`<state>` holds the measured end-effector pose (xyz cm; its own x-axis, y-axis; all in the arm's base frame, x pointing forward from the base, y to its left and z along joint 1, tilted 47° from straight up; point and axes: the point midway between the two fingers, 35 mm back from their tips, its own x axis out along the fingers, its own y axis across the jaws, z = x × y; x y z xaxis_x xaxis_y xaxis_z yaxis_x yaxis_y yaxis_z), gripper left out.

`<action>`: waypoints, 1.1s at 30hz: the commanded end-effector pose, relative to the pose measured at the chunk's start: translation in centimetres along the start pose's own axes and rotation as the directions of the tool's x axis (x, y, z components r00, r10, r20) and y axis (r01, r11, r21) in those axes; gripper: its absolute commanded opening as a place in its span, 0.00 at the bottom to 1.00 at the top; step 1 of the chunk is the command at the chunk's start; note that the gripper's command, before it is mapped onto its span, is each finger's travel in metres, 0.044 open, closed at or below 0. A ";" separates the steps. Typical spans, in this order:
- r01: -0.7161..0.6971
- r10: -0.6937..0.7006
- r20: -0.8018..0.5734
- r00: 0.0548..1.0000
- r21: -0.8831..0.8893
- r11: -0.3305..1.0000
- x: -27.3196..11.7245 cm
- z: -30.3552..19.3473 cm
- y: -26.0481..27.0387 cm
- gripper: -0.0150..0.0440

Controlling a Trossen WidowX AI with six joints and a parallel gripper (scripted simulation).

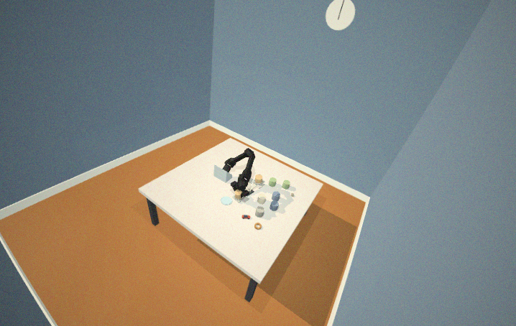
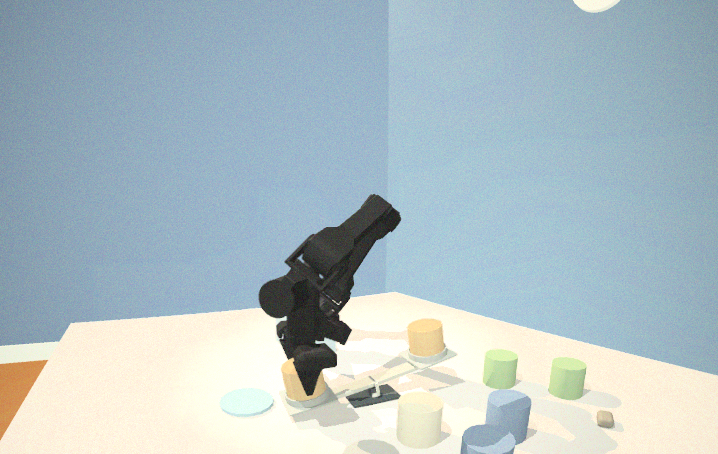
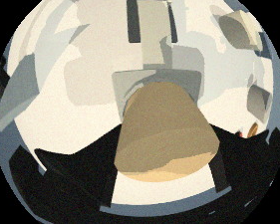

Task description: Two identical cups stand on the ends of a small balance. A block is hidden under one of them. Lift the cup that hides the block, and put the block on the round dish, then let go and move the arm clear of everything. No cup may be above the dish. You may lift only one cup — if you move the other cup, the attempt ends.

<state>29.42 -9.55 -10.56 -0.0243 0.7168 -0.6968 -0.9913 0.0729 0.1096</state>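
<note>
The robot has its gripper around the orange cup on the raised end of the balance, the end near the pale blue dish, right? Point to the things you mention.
Not quite: the exterior view shows the gripper (image 1: 238, 194) (image 2: 306, 389) (image 3: 160, 126) shut on the orange cup (image 1: 238, 194) (image 2: 294, 380) (image 3: 164, 128) at the lowered end of the balance (image 2: 395, 374). That end is indeed the one near the pale blue dish (image 1: 226, 200) (image 2: 246, 402).
</note>
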 end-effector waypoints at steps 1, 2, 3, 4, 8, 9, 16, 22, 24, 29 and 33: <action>0.002 -0.002 0.002 1.000 0.003 1.000 -0.4 0.0 -0.1 0.42; 0.002 -0.002 0.002 1.000 0.003 1.000 -0.5 0.0 -0.1 0.38; 0.002 -0.002 0.002 1.000 0.003 1.000 -0.6 0.0 -0.2 0.33; 0.002 -0.002 0.002 1.000 0.003 1.000 -0.8 -0.1 -0.2 0.29; 0.002 -0.002 0.001 1.000 0.003 1.000 -1.3 -0.1 -0.3 0.25; 0.002 -0.002 0.001 1.000 0.003 1.000 -1.4 -0.1 -0.3 0.25; 0.002 -0.002 0.000 1.000 0.003 1.000 -2.3 -0.2 -0.4 0.25; 0.003 -0.003 -0.001 1.000 0.004 1.000 -3.0 -0.2 -0.5 0.25; 0.003 -0.003 -0.001 1.000 0.004 1.000 -3.3 -0.3 -0.6 0.25; 0.003 -0.003 -0.002 1.000 0.004 1.000 -3.9 -0.3 -0.6 0.25; 0.003 -0.003 -0.002 1.000 0.004 1.000 -4.4 -0.3 -0.7 0.25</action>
<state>29.81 -12.06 -8.04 -0.0362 0.7272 -0.6855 -0.9889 0.0727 0.1293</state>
